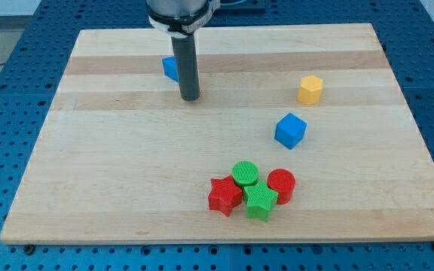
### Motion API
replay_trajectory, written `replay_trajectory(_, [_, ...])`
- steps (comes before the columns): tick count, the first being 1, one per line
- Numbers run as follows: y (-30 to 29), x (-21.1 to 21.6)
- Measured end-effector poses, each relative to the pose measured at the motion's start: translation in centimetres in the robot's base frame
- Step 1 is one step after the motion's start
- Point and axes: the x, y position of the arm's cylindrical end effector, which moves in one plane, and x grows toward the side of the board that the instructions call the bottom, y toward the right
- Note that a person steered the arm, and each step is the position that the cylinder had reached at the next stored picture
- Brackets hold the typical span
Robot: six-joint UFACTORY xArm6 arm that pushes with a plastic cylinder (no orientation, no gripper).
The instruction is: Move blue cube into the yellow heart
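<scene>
1. The wooden board point(111, 165) lies on a blue perforated table point(6, 60) and fills most of the camera view.
2. The arm ends in a straight dark rod point(187, 64), which stands upright over the upper left-centre of the board. There are no fingers to spread or press together; the rod simply ends in my tip point(191, 98), resting on the bare wood.
3. A small blue block point(170, 68) sits just behind the rod on the view's left side, partly hidden by it. Its shape cannot be made out, and whether the rod touches it cannot be told.
4. The blue cube point(290, 130) stands alone right of centre, well apart from my tip, towards the view's right and lower down.
5. A yellow block point(310, 89) stands near the blue cube, above it and slightly to the view's right, with a clear gap between them. It looks six-sided rather than heart-shaped from this angle.
6. Near the view's bottom, below the blue cube, four blocks crowd together: a red star point(224, 196) on the left, a green cylinder point(245, 174) at the top, a green star point(261, 201) at the bottom, and a red cylinder point(281, 184) on the right.
7. These four appear to touch or nearly touch one another.
</scene>
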Motion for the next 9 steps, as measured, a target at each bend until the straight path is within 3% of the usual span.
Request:
replay_trajectory(2, [0.0,-0.8])
replay_trajectory(4, [7.9,-0.2])
replay_trajectory(6, [16.1,6.5])
replay_trajectory(7, [23.6,8.2])
replay_trajectory(8, [26.9,10.2])
replay_trajectory(9, [25.9,13.1])
